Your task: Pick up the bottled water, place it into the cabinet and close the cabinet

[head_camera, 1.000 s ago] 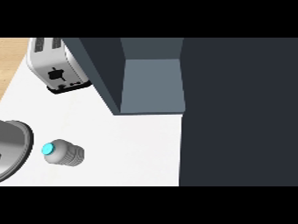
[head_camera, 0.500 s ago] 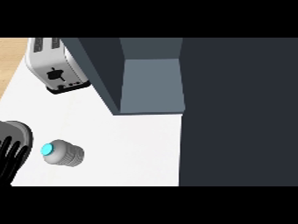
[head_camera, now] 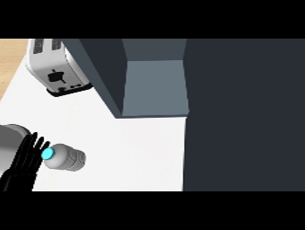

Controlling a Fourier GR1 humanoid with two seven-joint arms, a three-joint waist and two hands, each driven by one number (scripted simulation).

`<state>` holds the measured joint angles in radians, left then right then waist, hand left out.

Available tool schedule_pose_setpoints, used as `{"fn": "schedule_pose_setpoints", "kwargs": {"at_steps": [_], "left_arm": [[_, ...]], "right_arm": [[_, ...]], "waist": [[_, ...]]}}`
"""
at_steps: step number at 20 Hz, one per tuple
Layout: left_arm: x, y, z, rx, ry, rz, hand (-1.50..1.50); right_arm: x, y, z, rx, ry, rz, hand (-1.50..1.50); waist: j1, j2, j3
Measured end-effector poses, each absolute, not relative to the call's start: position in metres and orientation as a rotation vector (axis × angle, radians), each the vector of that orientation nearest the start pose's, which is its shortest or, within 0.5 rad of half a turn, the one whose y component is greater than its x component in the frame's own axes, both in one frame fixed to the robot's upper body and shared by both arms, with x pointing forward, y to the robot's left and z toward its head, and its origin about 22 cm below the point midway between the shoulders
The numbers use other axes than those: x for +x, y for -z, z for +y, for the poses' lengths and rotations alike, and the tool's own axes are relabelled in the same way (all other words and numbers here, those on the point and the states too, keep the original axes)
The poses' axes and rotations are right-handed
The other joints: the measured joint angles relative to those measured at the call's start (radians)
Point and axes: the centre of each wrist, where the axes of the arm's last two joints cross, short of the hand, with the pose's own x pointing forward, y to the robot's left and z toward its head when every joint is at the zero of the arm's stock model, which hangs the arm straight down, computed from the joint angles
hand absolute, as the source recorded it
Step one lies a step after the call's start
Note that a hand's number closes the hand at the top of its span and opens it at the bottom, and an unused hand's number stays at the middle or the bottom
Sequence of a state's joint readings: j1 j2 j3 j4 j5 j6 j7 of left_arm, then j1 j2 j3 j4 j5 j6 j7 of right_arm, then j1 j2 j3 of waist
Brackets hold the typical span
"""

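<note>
Head view, lower left: my left hand [head_camera: 26,164], fingers straight, reaches the bottled water [head_camera: 63,157]; I should wrap its body below the cap before lifting.

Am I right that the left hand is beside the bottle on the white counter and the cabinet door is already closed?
Not quite. The head view shows the cabinet open, its inside visible. The rest holds: the left hand is beside the bottle on the white counter.
</note>
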<state>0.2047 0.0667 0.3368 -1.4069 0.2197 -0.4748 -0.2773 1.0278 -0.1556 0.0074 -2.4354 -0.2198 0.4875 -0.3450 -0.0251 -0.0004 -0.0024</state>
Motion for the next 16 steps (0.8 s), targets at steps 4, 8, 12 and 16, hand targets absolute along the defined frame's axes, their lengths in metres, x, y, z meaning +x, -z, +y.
{"fn": "schedule_pose_setpoints", "kwargs": {"at_steps": [4,8,12,16], "left_arm": [[0.172,0.085,0.339,-0.147,-0.191,-1.593,-1.5],[0.179,0.1,0.336,-0.128,-0.202,-1.589,-1.5],[0.181,0.114,0.342,-0.105,-0.21,-1.591,-1.5],[0.186,0.129,0.342,-0.101,-0.215,-1.595,-1.5]], "right_arm": [[0.016,-0.101,-0.285,0.169,-0.194,-1.813,-1.5],[0.01,-0.1,-0.285,0.175,-0.18,-1.819,-1.5],[0.004,-0.1,-0.287,0.173,-0.181,-1.823,-1.5],[0.004,-0.1,-0.29,0.158,-0.187,-1.825,-1.5]], "waist": [[0.002,0.001,0.0],[0.003,0.001,0.0],[0.002,0.001,0.0],[0.006,0.003,0.0]]}}
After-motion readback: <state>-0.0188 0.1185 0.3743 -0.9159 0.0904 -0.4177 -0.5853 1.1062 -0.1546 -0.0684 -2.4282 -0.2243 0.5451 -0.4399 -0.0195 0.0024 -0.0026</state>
